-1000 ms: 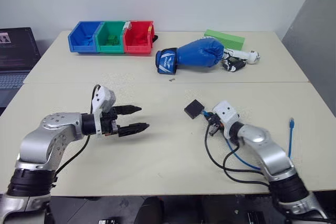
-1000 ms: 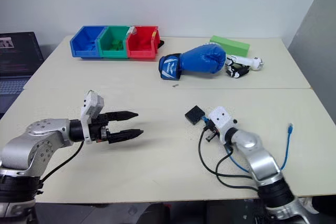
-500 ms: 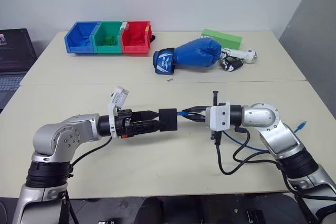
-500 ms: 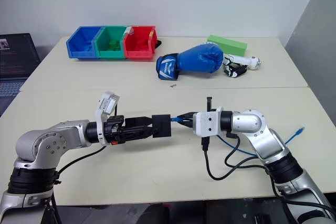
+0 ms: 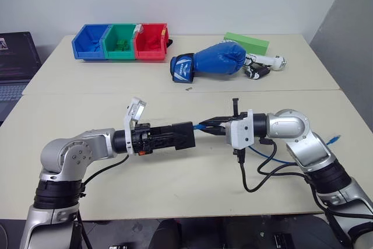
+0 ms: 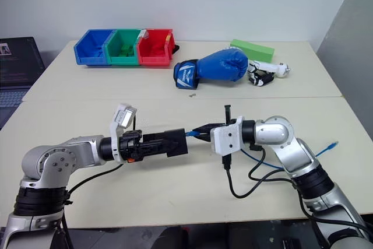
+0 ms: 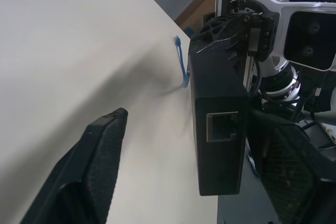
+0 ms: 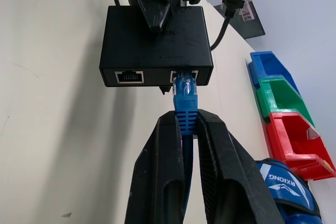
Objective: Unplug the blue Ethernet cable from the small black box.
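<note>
Counter: two pale beige counter tops (image 5: 175,190) butted together before a white wall, a seam running across between them.
Far left: a dark laptop (image 5: 14,62) at the counter's edge.
Back row: blue bin (image 5: 90,42), green bin (image 5: 120,41) and red bin (image 5: 151,42) side by side; then a blue boxing glove (image 5: 211,61), a green block (image 5: 249,42) and a small white-and-black object (image 5: 263,65) just beside the glove.
Left tool (image 5: 175,137): raised above the counter, pointing toward the right arm; its black fingers (image 8: 152,3) lie along the small black box (image 5: 182,136), one resting on the box's top face, but how firmly they clamp it I cannot tell.
Small black box: held up in the air between the two tools, two ports on the side facing the right tool.
Blue Ethernet cable (image 8: 185,100): its plug sits in one port of the box; the cord runs back past the right arm to a free end (image 5: 333,139) lying on the counter.
Right tool (image 8: 185,121): level, fingers pinched tight on the cable just behind the plug.
</note>
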`<state>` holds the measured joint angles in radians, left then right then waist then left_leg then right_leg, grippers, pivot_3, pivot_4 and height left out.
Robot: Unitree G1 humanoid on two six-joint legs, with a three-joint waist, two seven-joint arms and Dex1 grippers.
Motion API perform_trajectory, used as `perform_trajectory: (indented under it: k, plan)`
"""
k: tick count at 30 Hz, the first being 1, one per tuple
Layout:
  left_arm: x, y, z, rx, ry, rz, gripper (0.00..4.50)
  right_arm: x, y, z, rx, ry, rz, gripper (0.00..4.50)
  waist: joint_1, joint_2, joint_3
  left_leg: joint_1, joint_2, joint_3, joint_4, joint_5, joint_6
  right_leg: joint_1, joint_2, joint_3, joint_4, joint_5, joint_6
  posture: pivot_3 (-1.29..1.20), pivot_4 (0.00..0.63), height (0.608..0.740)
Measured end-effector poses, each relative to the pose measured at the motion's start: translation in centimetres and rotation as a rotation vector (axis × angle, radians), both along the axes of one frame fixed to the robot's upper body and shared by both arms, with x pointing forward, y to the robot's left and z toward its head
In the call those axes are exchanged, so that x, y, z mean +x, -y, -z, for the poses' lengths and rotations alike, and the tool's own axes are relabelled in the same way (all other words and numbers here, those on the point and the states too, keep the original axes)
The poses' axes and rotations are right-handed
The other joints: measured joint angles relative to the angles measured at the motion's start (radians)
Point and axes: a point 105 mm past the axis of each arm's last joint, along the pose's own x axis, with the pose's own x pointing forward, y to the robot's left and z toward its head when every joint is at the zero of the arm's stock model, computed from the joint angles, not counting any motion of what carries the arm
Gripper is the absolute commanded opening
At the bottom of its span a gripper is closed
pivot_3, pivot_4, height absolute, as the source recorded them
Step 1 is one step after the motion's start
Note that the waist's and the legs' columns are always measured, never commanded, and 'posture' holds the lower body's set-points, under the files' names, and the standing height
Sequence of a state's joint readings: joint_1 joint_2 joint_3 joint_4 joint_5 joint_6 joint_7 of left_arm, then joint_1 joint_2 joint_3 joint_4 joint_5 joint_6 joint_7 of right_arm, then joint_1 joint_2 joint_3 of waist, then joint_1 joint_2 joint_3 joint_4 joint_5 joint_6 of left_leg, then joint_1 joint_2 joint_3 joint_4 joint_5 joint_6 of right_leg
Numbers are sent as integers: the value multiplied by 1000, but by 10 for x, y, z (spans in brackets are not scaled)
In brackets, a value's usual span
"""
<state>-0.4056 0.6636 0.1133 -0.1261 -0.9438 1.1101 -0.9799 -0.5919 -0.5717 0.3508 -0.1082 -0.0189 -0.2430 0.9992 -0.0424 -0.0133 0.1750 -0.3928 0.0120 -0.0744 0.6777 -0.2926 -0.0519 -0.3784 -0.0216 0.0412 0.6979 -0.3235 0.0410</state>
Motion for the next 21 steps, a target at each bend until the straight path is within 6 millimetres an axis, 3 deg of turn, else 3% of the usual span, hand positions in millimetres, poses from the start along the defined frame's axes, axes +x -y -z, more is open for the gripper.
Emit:
perform_trajectory:
  k: [10, 14, 16, 21]
  plan:
    - [-1, 5, 2, -26, -24, 10, 860, 5, 1, 5, -24, 12, 19, 110, 1, 0, 0, 0, 0, 0, 0, 0, 0, 0, 0, 0, 0, 0, 0, 0, 150, 740]
    - [-1, 5, 2, -26, -24, 10, 801, 4, 1, 5, -32, 30, 14, 110, 1, 0, 0, 0, 0, 0, 0, 0, 0, 0, 0, 0, 0, 0, 0, 0, 150, 740]
    - [-1, 4, 2, -25, -25, 11, 801, 4, 1, 5, -41, 43, 8, 816, 1, 0, 0, 0, 0, 0, 0, 0, 0, 0, 0, 0, 0, 0, 0, 0, 150, 740]
    - [1, -3, 5, 14, -22, 2, 801, -8, 6, 5, -105, 60, -42, 1825, 3, 0, 0, 0, 0, 0, 0, 0, 0, 0, 0, 0, 0, 0, 0, 0, 150, 740]
